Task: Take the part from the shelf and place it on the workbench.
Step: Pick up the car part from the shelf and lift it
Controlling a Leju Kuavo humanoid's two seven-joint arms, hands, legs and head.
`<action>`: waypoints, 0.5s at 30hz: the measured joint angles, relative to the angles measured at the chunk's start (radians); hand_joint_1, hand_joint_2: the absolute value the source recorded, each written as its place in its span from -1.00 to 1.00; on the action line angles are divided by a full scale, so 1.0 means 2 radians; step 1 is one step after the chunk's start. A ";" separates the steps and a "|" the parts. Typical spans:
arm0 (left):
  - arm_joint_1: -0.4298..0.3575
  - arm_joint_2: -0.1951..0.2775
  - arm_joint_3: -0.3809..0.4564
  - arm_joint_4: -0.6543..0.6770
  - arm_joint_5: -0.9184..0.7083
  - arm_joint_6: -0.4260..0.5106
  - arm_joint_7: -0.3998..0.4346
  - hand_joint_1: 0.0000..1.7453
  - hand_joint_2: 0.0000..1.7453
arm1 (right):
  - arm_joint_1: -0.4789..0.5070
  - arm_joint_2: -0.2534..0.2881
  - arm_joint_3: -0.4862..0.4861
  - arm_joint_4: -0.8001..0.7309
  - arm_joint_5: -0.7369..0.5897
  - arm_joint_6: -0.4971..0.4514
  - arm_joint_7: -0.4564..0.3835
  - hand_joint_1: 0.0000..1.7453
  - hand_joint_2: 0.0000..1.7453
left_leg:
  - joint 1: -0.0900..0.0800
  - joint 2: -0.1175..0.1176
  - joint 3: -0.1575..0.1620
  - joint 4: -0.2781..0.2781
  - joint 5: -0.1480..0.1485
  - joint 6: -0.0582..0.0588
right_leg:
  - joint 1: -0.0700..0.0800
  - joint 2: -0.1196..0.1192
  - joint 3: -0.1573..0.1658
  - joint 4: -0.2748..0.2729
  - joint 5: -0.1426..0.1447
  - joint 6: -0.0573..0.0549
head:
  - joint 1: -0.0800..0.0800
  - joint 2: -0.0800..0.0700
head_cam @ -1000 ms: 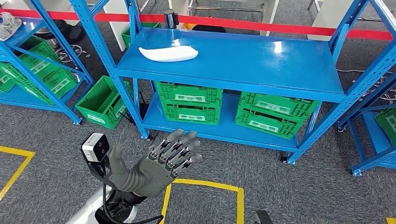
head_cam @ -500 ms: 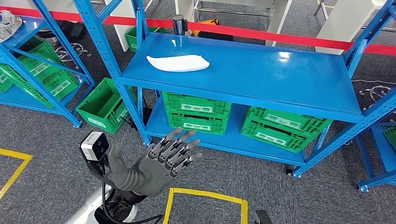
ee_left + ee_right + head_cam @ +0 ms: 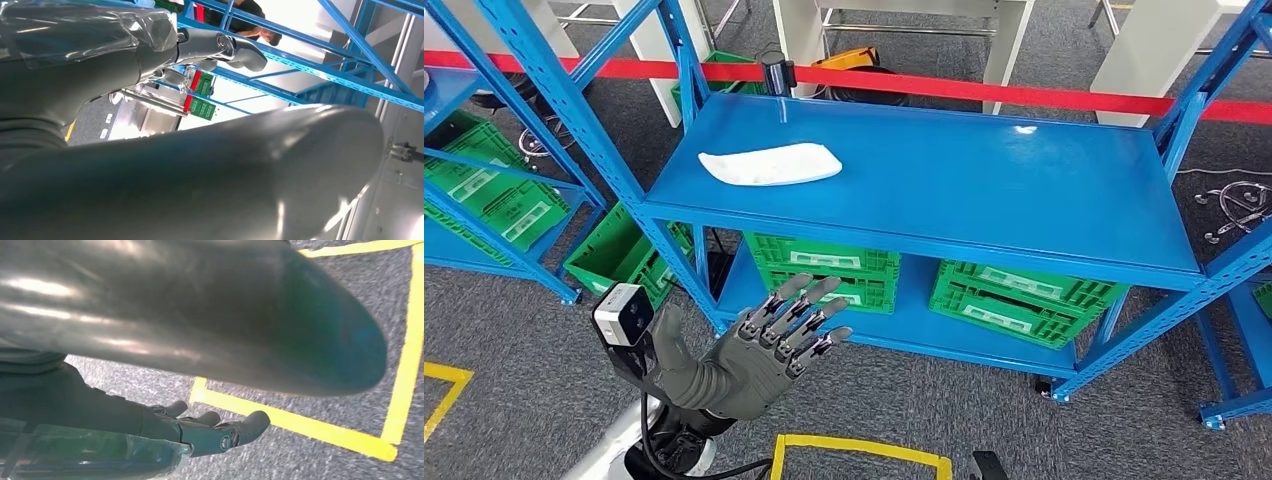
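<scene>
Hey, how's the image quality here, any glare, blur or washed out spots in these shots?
Head view: sharp, with one small glare spot on the blue shelf. Left wrist view: background blown out white; thumb close and blurred. Right wrist view: thumb blurred with streaky highlights; floor sharp.

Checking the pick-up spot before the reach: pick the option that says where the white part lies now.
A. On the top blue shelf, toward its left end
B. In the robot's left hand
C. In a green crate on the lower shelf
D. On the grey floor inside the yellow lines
A: the white part lies flat on the top blue shelf, toward its left end, and the left hand is raised with fingers apart, holding nothing.
</scene>
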 joint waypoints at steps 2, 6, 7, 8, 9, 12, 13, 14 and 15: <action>0.000 0.001 0.000 0.000 0.000 0.000 0.000 -1.00 -1.00 | 0.001 0.002 0.000 0.000 -0.001 0.000 0.001 -1.00 -1.00 | -0.005 -0.001 0.003 -0.060 0.059 0.012 | 0.002 0.002 0.016 -0.001 -0.012 0.002 | 0.000 0.000; 0.001 0.002 0.000 0.000 0.000 0.000 -0.001 -1.00 -1.00 | 0.003 0.007 0.000 0.000 -0.004 0.000 0.002 -1.00 -1.00 | -0.015 -0.013 0.016 -0.114 0.119 0.032 | 0.007 0.008 0.038 -0.008 -0.027 0.012 | 0.000 0.000; 0.000 0.001 0.001 -0.001 0.000 0.000 -0.001 -1.00 -1.00 | 0.003 0.007 0.000 0.000 -0.004 0.001 0.003 -1.00 -1.00 | -0.014 -0.014 0.024 -0.118 0.120 0.033 | 0.008 0.008 0.041 -0.004 -0.027 0.013 | 0.000 0.000; -0.001 0.000 0.000 -0.001 0.000 -0.001 -0.001 -1.00 -1.00 | 0.003 0.007 0.000 0.000 -0.004 0.001 0.003 -1.00 -1.00 | -0.013 -0.013 0.032 -0.122 0.120 0.034 | 0.009 0.006 0.038 0.009 -0.026 0.015 | 0.000 0.000; -0.002 -0.001 0.000 -0.001 0.000 -0.001 -0.001 -1.00 -1.00 | 0.002 0.007 0.000 0.000 -0.004 0.000 0.003 -1.00 -1.00 | -0.012 -0.012 0.039 -0.124 0.118 0.035 | 0.009 0.004 0.027 0.030 -0.027 0.015 | 0.001 0.000; -0.002 -0.002 -0.001 -0.002 0.000 -0.001 -0.001 -1.00 -1.00 | 0.002 0.005 0.000 0.000 -0.004 0.000 0.003 -1.00 -1.00 | -0.013 -0.012 0.049 -0.125 0.108 0.037 | 0.010 0.000 -0.040 0.118 -0.053 0.011 | 0.001 0.000; -0.002 -0.002 -0.001 -0.002 0.000 -0.001 -0.001 -1.00 -1.00 | 0.003 0.005 0.000 0.000 -0.004 -0.001 0.003 -1.00 -1.00 | -0.013 -0.014 0.053 -0.125 0.104 0.037 | 0.010 0.000 -0.058 0.131 -0.065 0.010 | 0.001 0.000; -0.002 -0.002 -0.002 -0.002 0.000 -0.001 -0.001 -1.00 -1.00 | 0.003 0.004 0.000 0.000 -0.004 -0.001 0.003 -1.00 -1.00 | -0.014 -0.015 0.058 -0.125 0.100 0.037 | 0.011 -0.001 -0.068 0.130 -0.070 0.011 | 0.001 0.000; -0.002 -0.002 -0.002 -0.002 0.000 -0.001 -0.001 -1.00 -1.00 | 0.003 0.004 0.000 0.000 -0.004 -0.002 0.003 -1.00 -1.00 | -0.014 -0.016 0.063 -0.125 0.095 0.037 | 0.011 -0.001 -0.070 0.112 -0.062 0.015 | 0.001 0.000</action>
